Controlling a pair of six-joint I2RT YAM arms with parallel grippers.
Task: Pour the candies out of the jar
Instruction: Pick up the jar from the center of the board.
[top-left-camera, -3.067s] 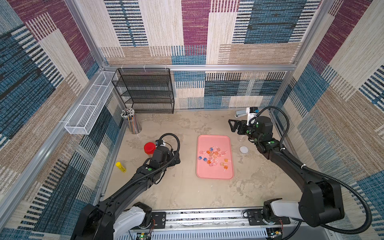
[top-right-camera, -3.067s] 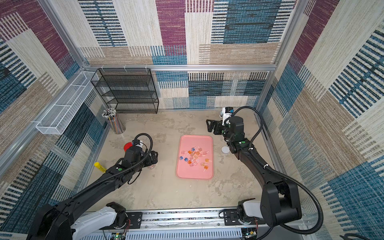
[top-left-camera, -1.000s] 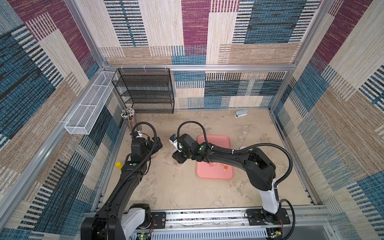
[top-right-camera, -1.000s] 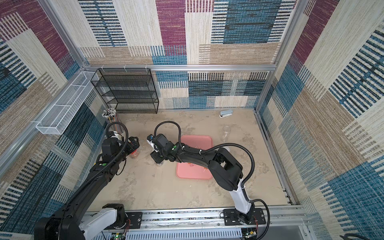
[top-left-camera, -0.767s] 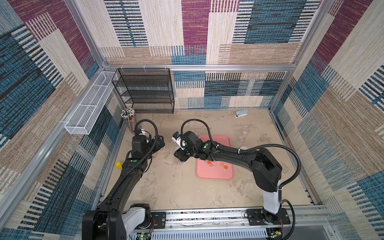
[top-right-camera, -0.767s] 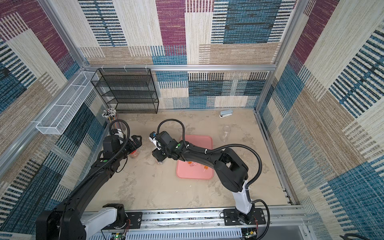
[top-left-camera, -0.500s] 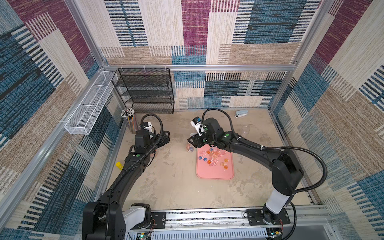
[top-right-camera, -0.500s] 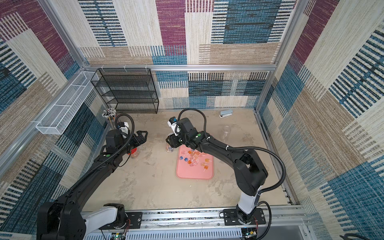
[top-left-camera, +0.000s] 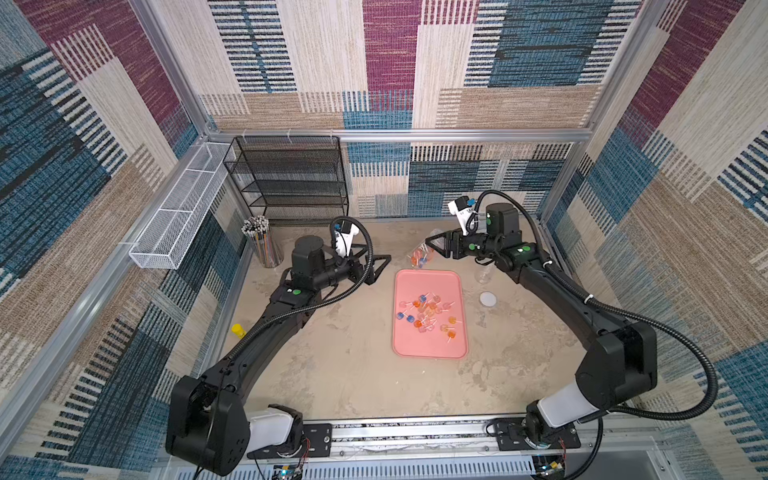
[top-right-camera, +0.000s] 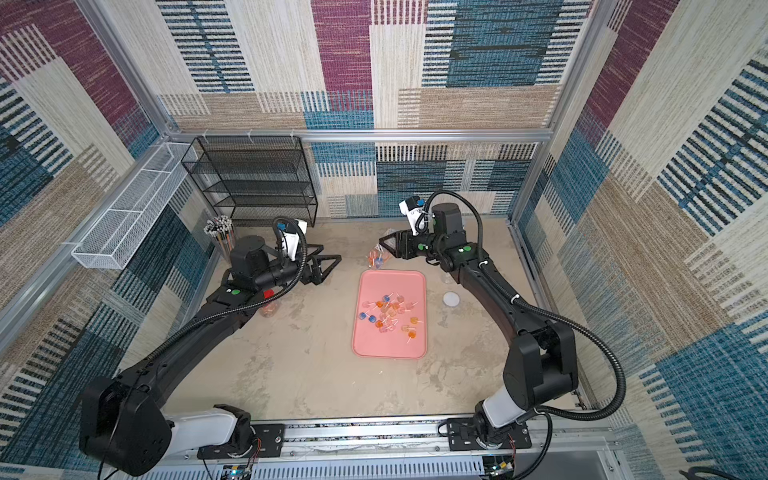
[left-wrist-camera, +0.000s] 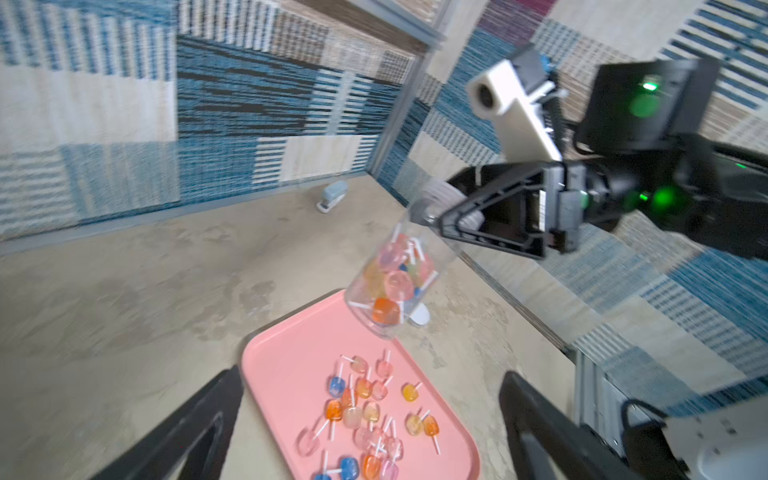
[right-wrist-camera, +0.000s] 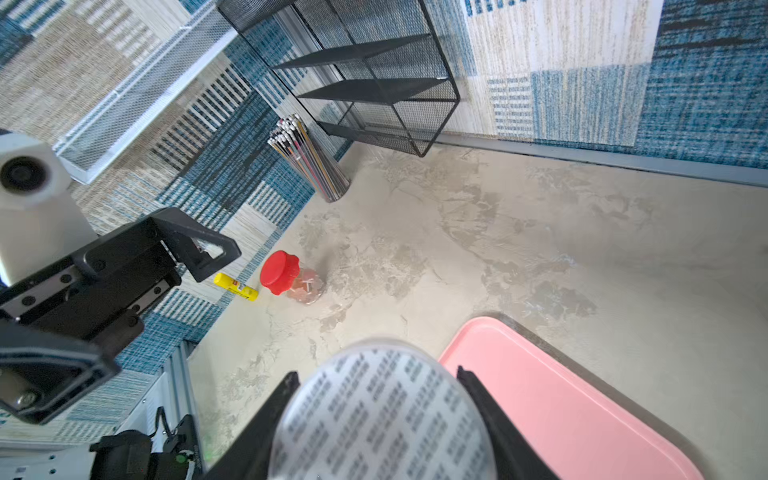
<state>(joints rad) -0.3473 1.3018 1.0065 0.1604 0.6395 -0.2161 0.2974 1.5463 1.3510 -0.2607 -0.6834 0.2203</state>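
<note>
Near one pink tray, right pincer pinching one tilted jar of candies, left pincer spread, empty

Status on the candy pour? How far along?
Done: one batch of candies lies on the pink tray. In hand: right end effector holds a closed clear jar tilted near the tray's far edge, candies inside. To do: empty it; red-lidded jar capped; left end effector open, empty.

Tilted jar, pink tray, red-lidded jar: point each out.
tilted jar (left-wrist-camera: 395, 286), left wrist view, clear side wall.
pink tray (top-left-camera: 424, 347), a top view, bare floor near front rim.
red-lidded jar (right-wrist-camera: 279, 272), right wrist view, red lid.
</note>
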